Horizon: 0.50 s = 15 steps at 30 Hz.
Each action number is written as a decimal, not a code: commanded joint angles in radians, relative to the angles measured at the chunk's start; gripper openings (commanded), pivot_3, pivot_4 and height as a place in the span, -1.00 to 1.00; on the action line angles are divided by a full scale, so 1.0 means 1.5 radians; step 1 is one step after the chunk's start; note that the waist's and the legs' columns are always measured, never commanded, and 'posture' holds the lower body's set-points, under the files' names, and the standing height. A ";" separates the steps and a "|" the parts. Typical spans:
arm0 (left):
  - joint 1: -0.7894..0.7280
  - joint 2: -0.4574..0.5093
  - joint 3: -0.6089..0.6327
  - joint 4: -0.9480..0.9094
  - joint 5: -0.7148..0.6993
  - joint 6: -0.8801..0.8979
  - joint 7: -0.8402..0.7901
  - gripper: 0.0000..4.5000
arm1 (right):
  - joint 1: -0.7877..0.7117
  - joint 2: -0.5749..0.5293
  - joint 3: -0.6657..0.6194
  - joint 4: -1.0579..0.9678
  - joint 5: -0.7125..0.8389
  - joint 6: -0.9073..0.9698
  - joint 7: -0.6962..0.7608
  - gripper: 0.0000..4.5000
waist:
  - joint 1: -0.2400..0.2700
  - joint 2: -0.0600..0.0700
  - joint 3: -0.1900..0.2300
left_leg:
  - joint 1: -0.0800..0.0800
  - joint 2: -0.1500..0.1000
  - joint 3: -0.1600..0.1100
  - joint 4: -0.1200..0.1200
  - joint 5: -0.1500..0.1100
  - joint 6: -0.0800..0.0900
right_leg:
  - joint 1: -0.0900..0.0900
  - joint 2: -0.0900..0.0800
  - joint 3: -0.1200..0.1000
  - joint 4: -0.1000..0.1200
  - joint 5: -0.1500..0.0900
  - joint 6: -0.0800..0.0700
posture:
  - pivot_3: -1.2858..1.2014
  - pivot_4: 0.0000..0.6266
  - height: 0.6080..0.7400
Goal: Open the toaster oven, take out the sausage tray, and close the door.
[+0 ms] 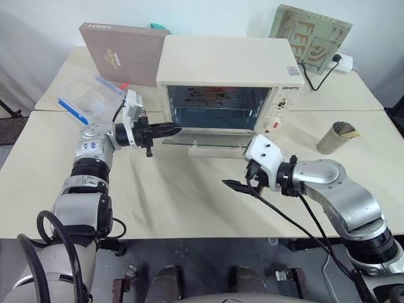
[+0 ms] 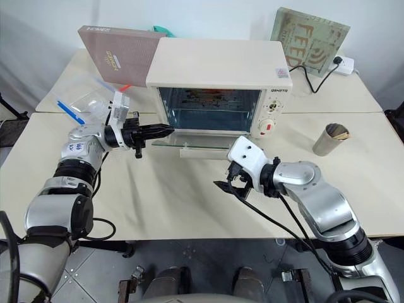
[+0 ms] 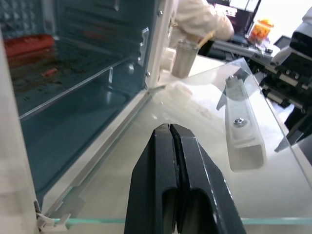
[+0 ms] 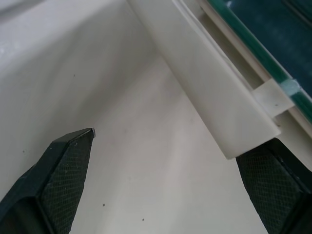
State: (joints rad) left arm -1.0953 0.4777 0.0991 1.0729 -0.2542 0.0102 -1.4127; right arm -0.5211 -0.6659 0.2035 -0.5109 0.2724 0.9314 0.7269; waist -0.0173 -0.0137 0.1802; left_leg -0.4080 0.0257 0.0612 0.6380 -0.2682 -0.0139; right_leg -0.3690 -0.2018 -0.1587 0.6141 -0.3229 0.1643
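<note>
The cream-white toaster oven (image 1: pixel 227 66) stands at the back of the table. Its glass door (image 1: pixel 208 140) hangs open and lies flat, the cream bar handle (image 1: pixel 214 152) at its front edge. Inside, the sausage tray (image 3: pixel 53 73) rests on the rack, greasy brown, with a red sausage (image 3: pixel 27 44) at its back. My left gripper (image 1: pixel 177 129) is shut and empty, pointing level over the door's left end. My right gripper (image 1: pixel 243 184) is open and empty in front of the door's right end. The handle's end (image 4: pixel 209 97) lies just ahead of its fingers.
A brown flat box (image 1: pixel 123 53) leans behind the oven's left side. A clear blue-edged container (image 1: pixel 88 101) lies at the left. A cardboard tube (image 1: pixel 338 137) stands at the right. A patterned board (image 1: pixel 309 38) and a power strip (image 1: pixel 341 62) sit at the back right. A person's sleeve (image 3: pixel 200 19) shows beyond the oven.
</note>
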 commanded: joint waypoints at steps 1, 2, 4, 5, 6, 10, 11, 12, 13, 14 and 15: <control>-0.017 0.004 -0.011 0.000 0.019 -0.019 -0.017 -0.99 | 0.008 -0.032 0.011 -0.043 -0.009 0.017 -0.004 1.00 | 0.001 0.000 0.000 | 0.000 0.000 0.000 0.000 0.000 0.000 | 0.000 0.000 0.000 0.000 0.000 0.000 | 0.03 -0.52 1.00; -0.017 0.005 -0.013 0.001 0.024 -0.023 -0.019 -0.99 | 0.009 -0.040 0.014 -0.046 -0.010 0.021 -0.004 1.00 | 0.002 0.000 0.000 | 0.000 0.000 0.000 0.000 0.000 0.000 | 0.000 0.000 0.000 0.000 0.000 0.000 | 0.03 -0.52 1.00; -0.017 0.006 -0.017 0.004 0.031 -0.028 -0.019 -0.99 | 0.013 -0.051 0.016 -0.051 -0.011 0.026 -0.004 1.00 | 0.003 0.000 0.000 | 0.000 0.000 0.000 0.001 0.000 0.000 | 0.000 0.000 0.000 0.000 0.000 0.000 | 0.03 -0.52 1.00; -0.019 0.007 -0.022 0.006 0.038 -0.029 -0.018 -0.99 | 0.017 -0.058 0.014 -0.056 -0.012 0.030 -0.005 1.00 | 0.003 0.000 0.000 | 0.000 0.000 0.000 0.001 0.000 0.000 | 0.000 0.000 0.000 0.000 0.000 0.000 | 0.03 -0.52 1.00; -0.019 0.008 -0.026 0.008 0.044 -0.031 -0.016 -0.99 | 0.020 -0.064 0.013 -0.059 -0.012 0.032 -0.005 1.00 | 0.004 0.000 0.000 | 0.000 0.000 0.000 0.001 0.000 0.000 | 0.000 0.000 0.000 0.000 0.000 0.000 | 0.03 -0.52 1.00; -0.027 0.007 -0.039 0.018 0.062 -0.043 -0.023 -0.99 | 0.043 -0.084 0.001 -0.078 -0.013 0.053 -0.015 1.00 | 0.009 0.000 0.000 | -0.001 0.000 0.000 0.003 -0.001 0.001 | 0.000 0.000 0.000 0.002 0.000 0.000 | 0.03 -0.52 1.00; -0.029 0.007 -0.042 0.020 0.066 -0.046 -0.025 -0.99 | 0.050 -0.089 -0.007 -0.087 -0.008 0.063 -0.016 1.00 | 0.010 0.000 0.000 | -0.001 0.000 0.000 0.004 -0.001 0.001 | 0.000 0.000 0.000 0.002 0.000 0.000 | 0.03 -0.52 1.00; -0.031 0.008 -0.046 0.024 0.071 -0.049 -0.026 -0.99 | 0.057 -0.098 -0.013 -0.096 -0.004 0.072 -0.014 1.00 | 0.010 0.000 0.000 | -0.001 0.000 0.000 0.004 -0.001 0.001 | 0.000 0.000 0.000 0.002 0.000 0.000 | 0.03 -0.52 1.00; -0.032 0.008 -0.049 0.027 0.077 -0.054 -0.027 -0.99 | 0.064 -0.108 -0.017 -0.104 -0.002 0.077 -0.012 1.00 | 0.011 0.000 0.000 | -0.001 0.000 0.000 0.005 -0.001 0.001 | 0.000 0.000 0.000 0.002 0.000 0.000 | 0.03 -0.52 1.00; -0.032 0.008 -0.053 0.030 0.083 -0.061 -0.027 -0.99 | 0.073 -0.121 -0.022 -0.111 -0.001 0.079 -0.008 1.00 | 0.012 0.000 0.000 | -0.002 0.000 0.000 0.005 -0.002 0.001 | 0.000 0.000 0.000 0.002 0.000 0.000 | 0.03 -0.52 1.00; -0.033 0.008 -0.055 0.033 0.087 -0.066 -0.026 -0.99 | 0.078 -0.131 -0.024 -0.114 -0.001 0.081 -0.005 1.00 | 0.013 0.000 0.000 | -0.002 0.000 0.000 0.006 -0.002 0.002 | 0.000 0.000 0.000 0.002 0.000 0.000 | 0.03 -0.52 1.00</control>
State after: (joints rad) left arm -1.1206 0.4812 0.0198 1.1170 -0.1335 -0.0668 -1.4436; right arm -0.4075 -0.8360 0.2118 -0.6382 0.2597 1.0482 0.7125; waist 0.0016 -0.0142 0.1804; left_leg -0.4112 0.0259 0.0611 0.6474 -0.2710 -0.0111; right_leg -0.3692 -0.2023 -0.1583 0.6176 -0.3229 0.1643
